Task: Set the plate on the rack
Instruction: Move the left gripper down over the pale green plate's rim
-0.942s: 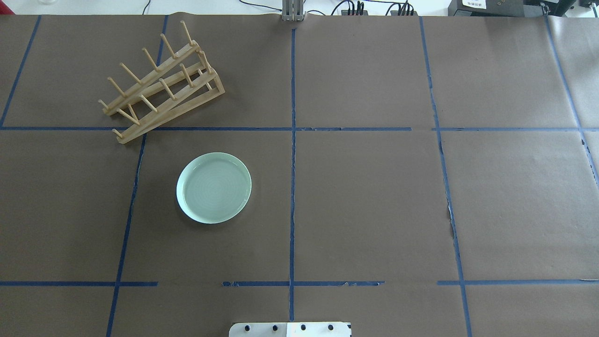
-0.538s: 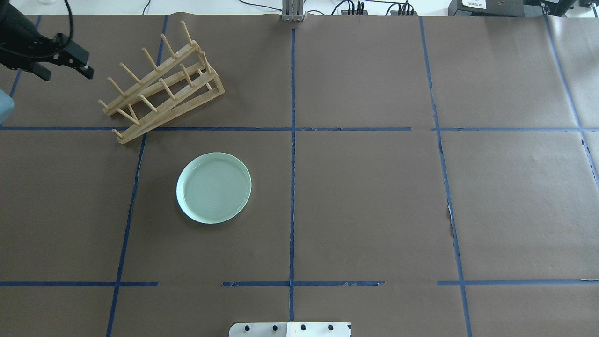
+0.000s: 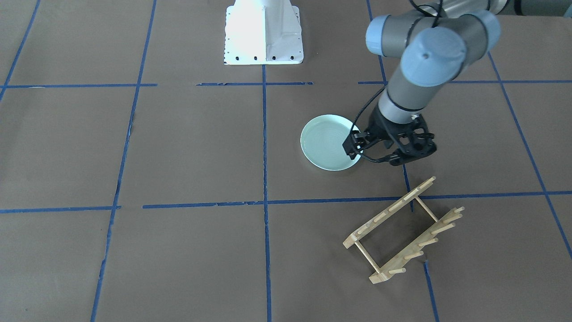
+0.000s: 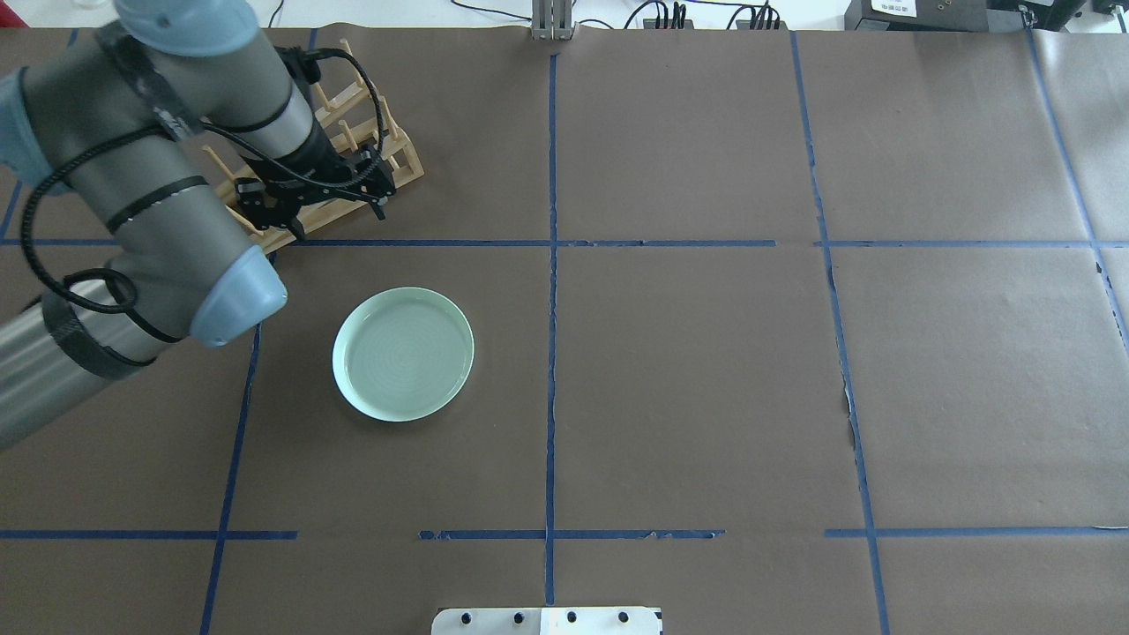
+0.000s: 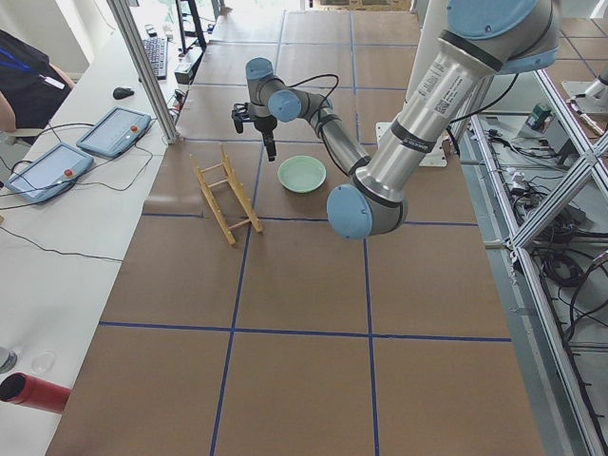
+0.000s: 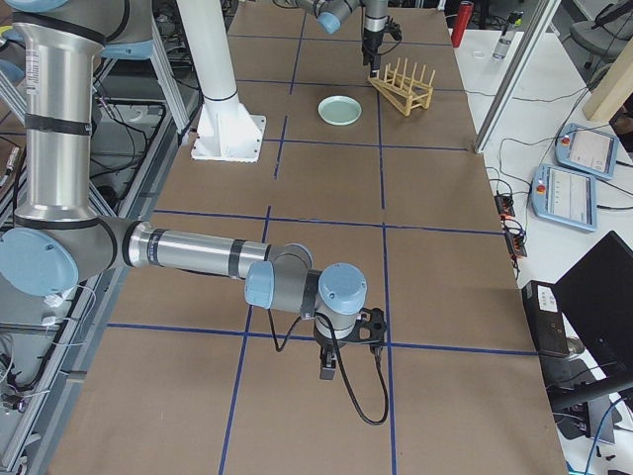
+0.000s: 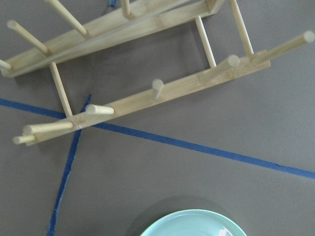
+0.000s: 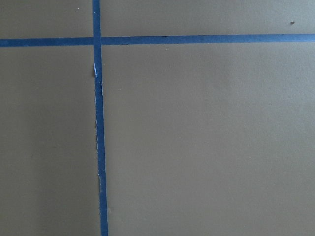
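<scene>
The pale mint-green plate [image 4: 403, 353] lies flat on the brown table, also in the front view [image 3: 328, 142] and at the bottom edge of the left wrist view [image 7: 192, 227]. The light-wood rack [image 3: 389, 212] stands just beyond it, at an angle; my left arm partly covers the rack in the overhead view [image 4: 401, 168]. It fills the top of the left wrist view [image 7: 162, 93]. My left gripper [image 3: 374, 154] hangs open and empty above the table, between plate and rack. My right gripper [image 6: 331, 368] shows only in the right side view, far from both; it is open and empty.
The white robot base [image 3: 263, 31] stands at the table's near middle. Blue tape lines [image 4: 551, 265] mark a grid on the brown paper. A side table with tablets [image 5: 114, 128] lies past the rack. An upright aluminium post [image 4: 552, 22] stands at the far edge.
My left arm has swung in from the table's left edge to above the rack and plate. The plate and the rack have not moved.
</scene>
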`<state>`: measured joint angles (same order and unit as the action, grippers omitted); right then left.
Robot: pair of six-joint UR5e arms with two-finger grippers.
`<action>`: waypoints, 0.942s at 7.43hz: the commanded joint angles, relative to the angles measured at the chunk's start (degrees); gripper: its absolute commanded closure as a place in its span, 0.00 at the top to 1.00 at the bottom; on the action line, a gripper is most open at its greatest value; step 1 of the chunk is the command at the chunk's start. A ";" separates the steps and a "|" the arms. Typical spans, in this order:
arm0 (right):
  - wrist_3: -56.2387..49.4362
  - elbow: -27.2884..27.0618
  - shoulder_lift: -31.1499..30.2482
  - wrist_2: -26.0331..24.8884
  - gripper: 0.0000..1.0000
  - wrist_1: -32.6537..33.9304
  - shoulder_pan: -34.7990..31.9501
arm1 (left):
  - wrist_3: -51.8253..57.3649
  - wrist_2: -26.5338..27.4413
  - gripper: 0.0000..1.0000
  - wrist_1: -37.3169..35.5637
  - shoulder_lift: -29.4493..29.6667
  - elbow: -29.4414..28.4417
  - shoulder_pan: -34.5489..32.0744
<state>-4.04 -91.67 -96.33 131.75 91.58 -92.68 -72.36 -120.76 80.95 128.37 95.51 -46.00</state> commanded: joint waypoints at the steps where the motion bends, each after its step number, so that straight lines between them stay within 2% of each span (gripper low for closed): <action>1: 0.09 0.00 0.00 0.00 1.00 0.00 0.05 | -7.15 2.72 1.00 -4.40 8.10 -9.77 6.25; 2: 0.00 0.00 0.00 0.00 1.00 0.00 0.05 | -8.75 3.51 1.00 -4.40 11.09 -14.51 7.84; 3: 0.00 0.00 0.00 0.00 1.00 0.00 0.05 | -9.98 5.43 1.00 -4.31 11.99 -15.86 10.29; 5: 0.00 0.00 0.00 0.00 1.00 0.00 0.05 | -10.52 5.45 1.00 -3.96 11.82 -16.31 11.98; 6: 0.00 0.00 0.00 0.00 1.00 0.00 0.05 | -10.52 6.14 0.94 -3.70 11.82 -16.32 12.51; 7: 0.00 0.00 0.00 0.00 1.00 0.00 -0.04 | -10.43 6.59 0.76 -3.26 11.73 -16.49 12.60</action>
<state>-4.04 -91.67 -96.33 131.75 91.58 -92.67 -82.79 -114.79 77.22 140.13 79.26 -33.85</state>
